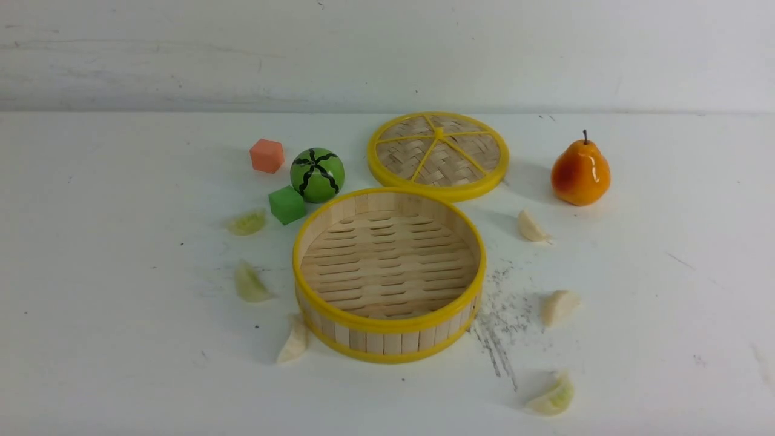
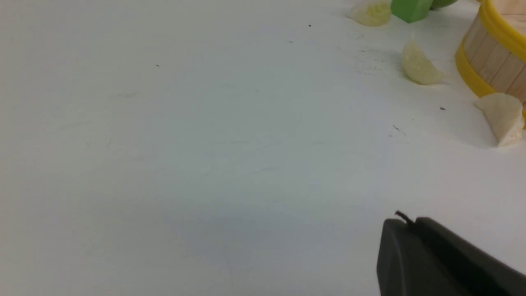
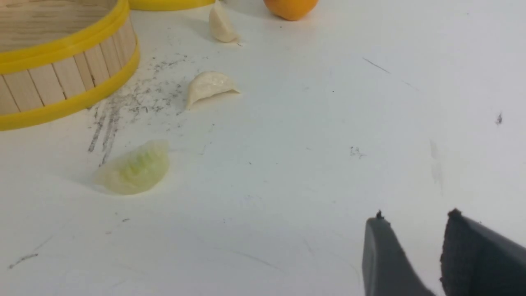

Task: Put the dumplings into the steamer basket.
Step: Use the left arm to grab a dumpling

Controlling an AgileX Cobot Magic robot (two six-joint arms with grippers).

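The round steamer basket (image 1: 387, 325) stands empty mid-table, and several dumplings lie on the table around it. To its left are two pale green dumplings (image 1: 247, 222) (image 1: 250, 283) and a cream one (image 1: 294, 343) against its wall. To its right are two cream dumplings (image 1: 531, 227) (image 1: 558, 306) and a green one (image 1: 552, 396). Neither gripper shows in the front view. My left gripper (image 2: 407, 222) is shut on nothing, over bare table short of the cream dumpling (image 2: 501, 117). My right gripper (image 3: 415, 216) is open and empty, away from the green dumpling (image 3: 135, 168).
The woven lid (image 1: 445, 154) lies flat behind the basket. A watermelon ball (image 1: 316, 174), an orange cube (image 1: 267, 155) and a green cube (image 1: 286, 204) sit at the back left. A pear (image 1: 580, 172) stands at the back right. Black scuffs (image 1: 499, 321) mark the table.
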